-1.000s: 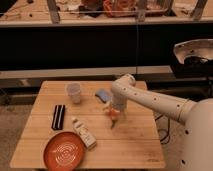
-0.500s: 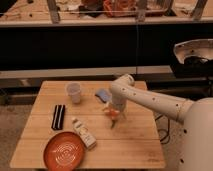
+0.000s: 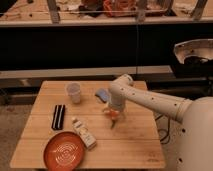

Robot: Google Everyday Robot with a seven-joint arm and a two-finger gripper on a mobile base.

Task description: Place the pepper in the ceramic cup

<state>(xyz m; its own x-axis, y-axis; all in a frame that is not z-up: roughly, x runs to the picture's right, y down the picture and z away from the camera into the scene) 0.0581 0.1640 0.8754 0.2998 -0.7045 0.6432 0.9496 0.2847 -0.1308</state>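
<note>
You're early in the job: the gripper [image 3: 114, 112] sits low at mid-table, claw spread, right over the pepper [image 3: 115, 119], which lies on the table [image 3: 135, 145] ungrasped. The cup [image 3: 74, 92] stands well apart; grasping, carrying and dropping all remain.

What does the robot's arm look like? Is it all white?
Mostly. The arm is smooth, round and white, like thick tubes joined by a rounded elbow. Its small hand is at the tip, low over the wooden table, right at the pepper.
</note>
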